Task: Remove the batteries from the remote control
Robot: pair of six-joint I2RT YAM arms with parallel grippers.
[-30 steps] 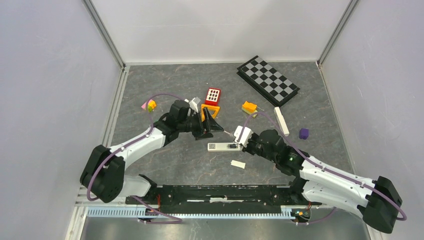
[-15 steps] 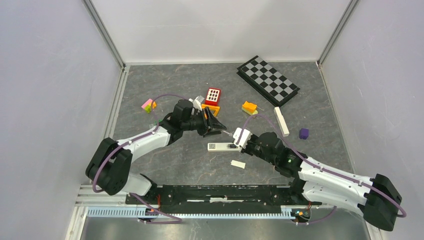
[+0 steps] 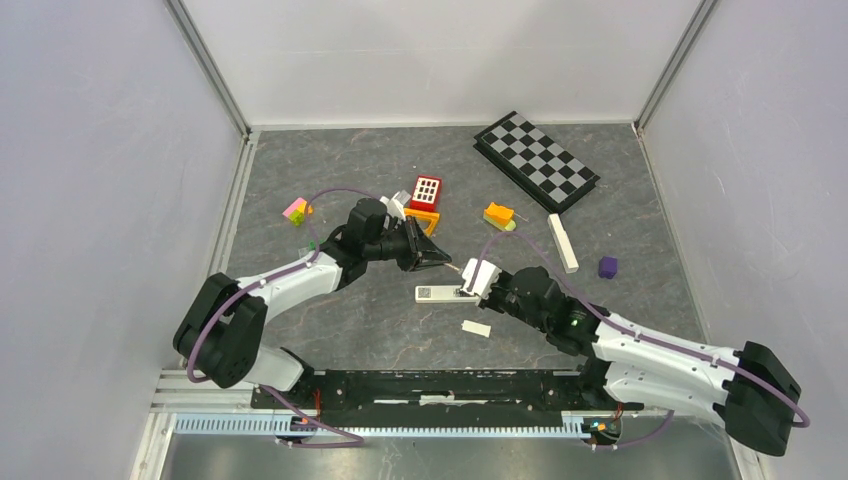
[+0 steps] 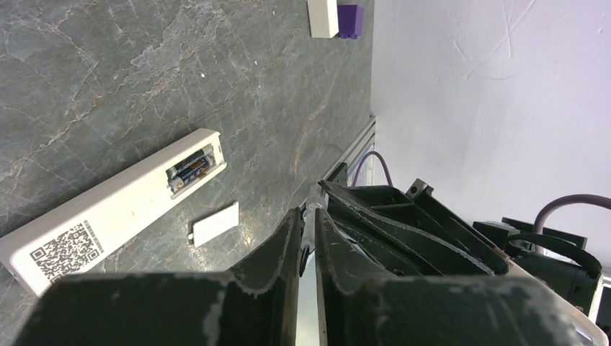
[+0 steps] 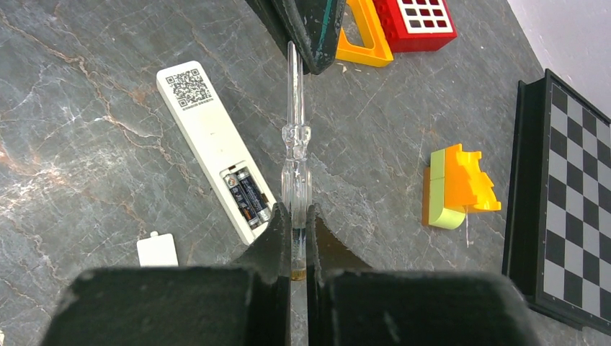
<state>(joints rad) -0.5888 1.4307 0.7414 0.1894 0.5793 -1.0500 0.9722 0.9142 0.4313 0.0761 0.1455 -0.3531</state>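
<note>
The white remote control (image 3: 440,293) lies face down on the grey table, its battery bay open. Two dark batteries (image 5: 247,194) sit side by side in the bay, also visible in the left wrist view (image 4: 189,167). The bay's small white cover (image 3: 476,328) lies loose on the table just in front. My right gripper (image 5: 297,209) is shut on the handle of a clear rod-like tool (image 5: 295,137) that hovers beside the remote. My left gripper (image 4: 308,213) faces it, its jaws shut on the tool's thin far tip. The two grippers meet just above the remote's battery end (image 3: 455,270).
Behind the grippers stand a red grid block (image 3: 426,190) and an orange triangular frame (image 5: 367,36). An orange-and-green block (image 3: 499,216), a checkerboard (image 3: 536,160), a white bar (image 3: 562,242) and a purple block (image 3: 607,267) lie to the right, with a pink-yellow block (image 3: 297,210) at the left.
My left gripper moved right toward the right gripper and its jaws drew together onto the tool's tip. The right gripper barely moved, still gripping the tool.
</note>
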